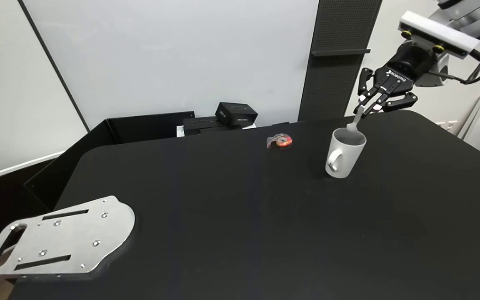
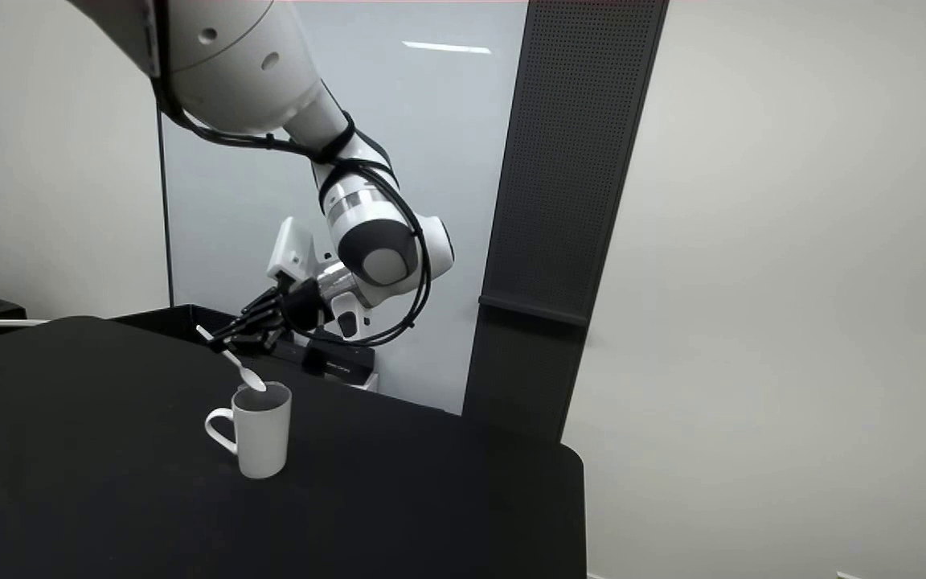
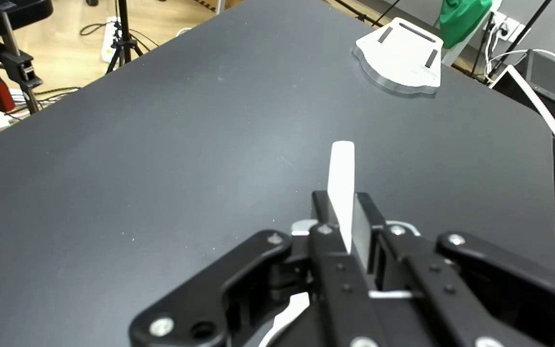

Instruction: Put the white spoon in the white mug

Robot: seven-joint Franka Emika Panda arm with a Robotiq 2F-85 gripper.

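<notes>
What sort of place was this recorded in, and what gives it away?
Probably a lab or workshop: the wrist view shows a tripod and a power strip past the edge of the table, which also bears a slotted plate.

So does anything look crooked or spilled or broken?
Yes: the metal plate has its handle end poking past the edge of the table, so it looks badly perched. The spoon slants, but that's how the jaws hold it. The mug stands upright, and I see nothing spilled or broken.
</notes>
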